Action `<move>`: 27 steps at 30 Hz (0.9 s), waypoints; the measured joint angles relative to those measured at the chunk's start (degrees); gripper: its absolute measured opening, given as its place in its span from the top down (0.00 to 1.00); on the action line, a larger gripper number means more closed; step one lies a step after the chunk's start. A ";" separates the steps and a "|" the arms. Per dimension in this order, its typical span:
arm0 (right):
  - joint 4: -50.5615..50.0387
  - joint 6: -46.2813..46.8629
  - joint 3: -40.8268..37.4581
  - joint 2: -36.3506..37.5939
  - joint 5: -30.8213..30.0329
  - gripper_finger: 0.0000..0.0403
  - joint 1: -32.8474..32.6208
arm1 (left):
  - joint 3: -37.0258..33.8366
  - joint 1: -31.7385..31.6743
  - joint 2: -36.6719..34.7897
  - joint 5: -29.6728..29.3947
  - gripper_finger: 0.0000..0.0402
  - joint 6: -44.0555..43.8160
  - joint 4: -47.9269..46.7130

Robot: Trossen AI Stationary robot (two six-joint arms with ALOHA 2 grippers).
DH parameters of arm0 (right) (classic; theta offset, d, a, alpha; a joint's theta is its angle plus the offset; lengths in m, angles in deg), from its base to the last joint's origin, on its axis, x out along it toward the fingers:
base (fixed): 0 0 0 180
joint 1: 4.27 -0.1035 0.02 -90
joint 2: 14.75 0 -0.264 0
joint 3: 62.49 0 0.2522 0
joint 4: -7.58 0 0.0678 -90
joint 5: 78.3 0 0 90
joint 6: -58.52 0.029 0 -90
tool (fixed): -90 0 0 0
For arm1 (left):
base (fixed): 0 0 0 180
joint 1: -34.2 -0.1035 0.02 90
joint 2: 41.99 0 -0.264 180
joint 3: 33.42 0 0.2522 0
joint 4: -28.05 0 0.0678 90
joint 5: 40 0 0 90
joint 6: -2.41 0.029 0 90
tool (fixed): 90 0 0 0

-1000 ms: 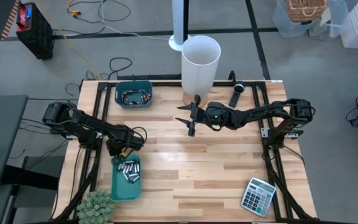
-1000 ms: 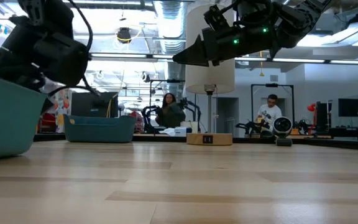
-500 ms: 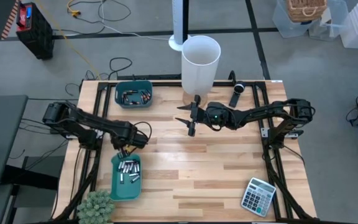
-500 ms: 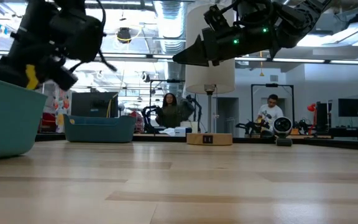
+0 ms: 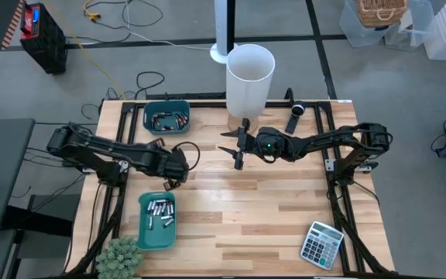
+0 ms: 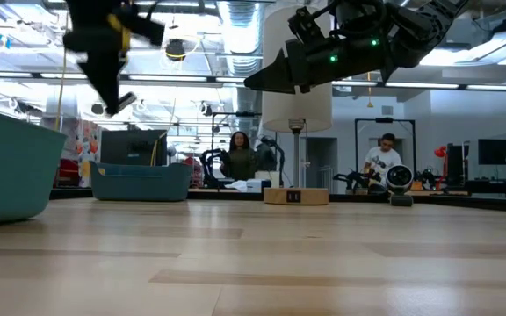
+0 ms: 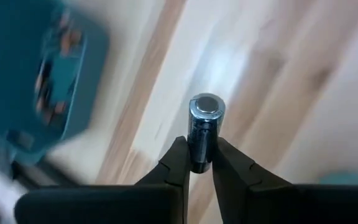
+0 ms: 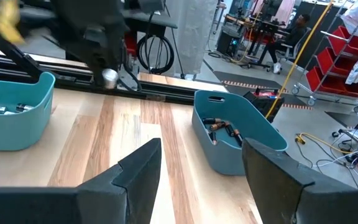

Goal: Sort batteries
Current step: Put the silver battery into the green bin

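My left gripper (image 5: 171, 179) is above the bare table, between the two teal bins, and is shut on one silvery-grey battery (image 7: 204, 127). The battery also shows in the right wrist view (image 8: 109, 77). The near left bin (image 5: 144, 232) holds several batteries (image 5: 159, 211). The far bin (image 5: 166, 107) holds several more (image 8: 221, 129). My right gripper (image 5: 237, 149) hangs open and empty above the table's middle, near the white tub. It is well above the tabletop in the low view (image 6: 262, 81). My left gripper pinches the battery's round side, near one end, between its two fingertips. The battery lies across the fingers, and its capped free end (image 7: 206, 106) sticks out sideways from them. The fingers slant down from above, and the battery is clear of the table.
A tall white tub (image 5: 250, 74) stands at the far edge, with a black oblong device (image 5: 295, 118) to its right. A calculator (image 5: 321, 244) lies at the near right corner and a small plant (image 5: 120, 258) at the near left corner. People are in the room beyond the table (image 6: 240, 158).
My left gripper has risen from over the near left bin and gone toward the table's right and far side, turning as it went. It has stayed shut on the battery. My right arm has kept still.
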State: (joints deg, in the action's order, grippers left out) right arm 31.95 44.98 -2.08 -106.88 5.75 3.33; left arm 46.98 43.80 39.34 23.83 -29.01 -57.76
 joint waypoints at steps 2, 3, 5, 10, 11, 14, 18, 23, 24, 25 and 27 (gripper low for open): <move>-0.04 0.00 -0.01 0.00 0.00 0.41 0.00 | 1.21 1.68 -1.04 -0.19 0.90 2.88 3.41; -0.04 -0.02 -0.01 0.00 0.00 0.41 -0.01 | 1.79 2.67 -1.48 -0.18 0.90 4.41 5.12; -0.09 -0.02 -0.01 0.00 0.00 0.41 -0.01 | 2.99 4.97 -2.21 0.01 0.90 7.21 8.21; -0.13 -0.02 -0.01 0.00 0.00 0.41 -0.02 | 6.24 11.10 -2.66 4.54 0.90 10.10 15.12; -0.15 -0.02 -0.01 0.00 0.00 0.41 0.00 | 6.77 12.33 -2.66 5.59 0.90 9.80 16.17; -0.14 -0.02 0.00 0.00 0.00 0.41 -0.01 | 7.79 15.55 -2.57 10.10 0.90 5.53 17.16; -0.04 -0.02 0.00 0.00 0.00 0.41 -0.01 | 7.80 19.32 -2.51 17.20 0.90 -6.18 16.96; 0.02 -0.01 -0.01 0.00 0.01 0.41 0.00 | 6.68 24.05 -2.48 21.61 0.90 -22.02 13.21; 0.02 0.00 -0.01 0.00 0.00 0.41 -0.01 | 6.32 24.81 -2.48 21.70 0.90 -25.31 11.42; 0.02 0.00 0.00 0.00 0.00 0.41 0.00 | 5.96 25.52 -2.48 22.08 0.90 -28.45 9.37; 0.02 0.00 -0.01 0.00 0.00 0.41 -0.04 | 5.18 27.03 -2.48 23.07 0.90 -33.90 5.16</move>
State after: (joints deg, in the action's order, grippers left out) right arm 31.97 44.98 -2.09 -106.88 5.75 3.29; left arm 52.16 70.83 36.86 46.90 -62.90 -52.60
